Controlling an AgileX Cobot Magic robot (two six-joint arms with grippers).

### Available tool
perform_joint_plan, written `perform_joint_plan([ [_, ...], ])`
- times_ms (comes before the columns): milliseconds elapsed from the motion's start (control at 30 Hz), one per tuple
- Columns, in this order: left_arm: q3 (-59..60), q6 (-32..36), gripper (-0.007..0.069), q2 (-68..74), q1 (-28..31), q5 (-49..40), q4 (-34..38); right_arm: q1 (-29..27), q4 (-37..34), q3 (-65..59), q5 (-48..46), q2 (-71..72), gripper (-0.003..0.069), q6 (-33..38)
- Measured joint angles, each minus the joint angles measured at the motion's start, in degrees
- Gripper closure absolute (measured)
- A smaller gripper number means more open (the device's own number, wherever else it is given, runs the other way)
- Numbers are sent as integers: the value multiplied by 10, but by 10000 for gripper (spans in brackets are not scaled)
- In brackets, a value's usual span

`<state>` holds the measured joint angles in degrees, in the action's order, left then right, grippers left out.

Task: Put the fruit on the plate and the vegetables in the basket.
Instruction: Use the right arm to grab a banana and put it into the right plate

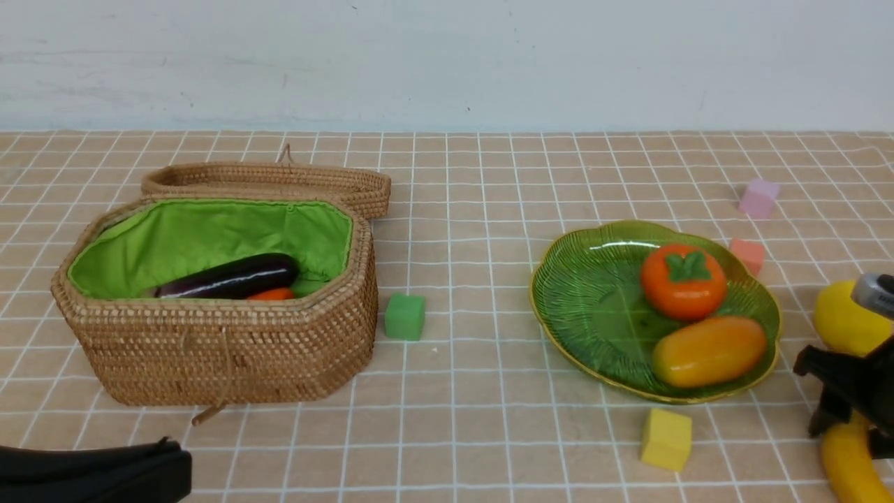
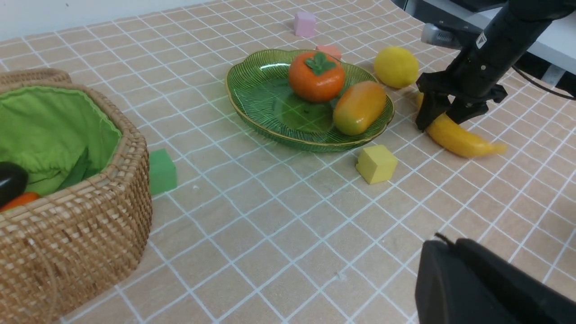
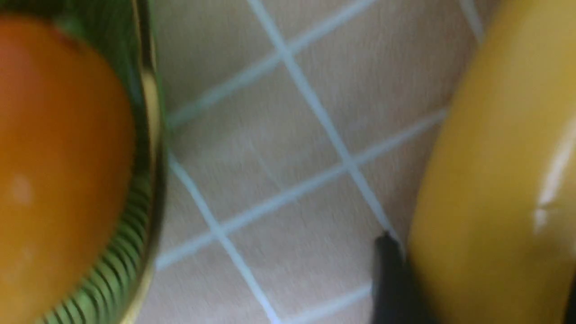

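Banana [image 2: 459, 137] lies on the tabletop [image 2: 279, 234], right of the plate [image 2: 265, 96]. Left wrist view shows the right hand [image 2: 440, 121] astride it; front view crops both. Right wrist view, blurred, shows one finger [image 3: 391, 279] touching it; grip cannot be confirmed.

Bright, even light fell from overhead, leaving only faint, soft shadows at the foot of the wicker basket [image 1: 223, 349] and the green cube [image 1: 404, 316]. White glints ran along the eggplant [image 1: 230, 277], the persimmon [image 1: 683, 290] and the ribs of the green plate [image 1: 587, 293]. The front and left wrist views were sharp. The right wrist view was badly blurred and out of focus. There the banana [image 3: 495, 180] carried a smeared streak of glare, and the mango [image 3: 54, 157] was a soft orange mass.
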<state>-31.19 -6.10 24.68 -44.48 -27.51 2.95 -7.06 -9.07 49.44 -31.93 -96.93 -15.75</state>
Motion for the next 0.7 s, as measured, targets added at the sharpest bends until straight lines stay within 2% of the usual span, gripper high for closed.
perform_joint_plan([
  [33, 0, 0, 627, 0, 0, 0, 0, 0, -2, 0, -14, 3, 349, 7],
  [167, 0, 0, 625, 0, 0, -1, -1, 6, -26, 13, -107, 52, 340, 37],
  [267, 0, 0, 624, 0, 0, -2, -1, 35, -50, 47, -133, 98, 340, 57],
  [300, 0, 0, 624, 0, 0, 1, -1, 71, -76, 87, -131, 114, 340, 88],
  [367, 0, 1, 622, 0, 0, 4, -1, 107, -109, 129, -114, 112, 340, 124],
  [500, 0, 1, 619, 0, 0, 7, -1, 174, -148, 234, -89, 44, 340, 161],
  [633, 0, 7, 618, 0, 0, 12, -1, 192, -146, 317, -84, -63, 340, 165],
  [700, 0, 12, 618, 0, 0, 14, -1, 193, -146, 354, -90, -115, 312, 165],
])
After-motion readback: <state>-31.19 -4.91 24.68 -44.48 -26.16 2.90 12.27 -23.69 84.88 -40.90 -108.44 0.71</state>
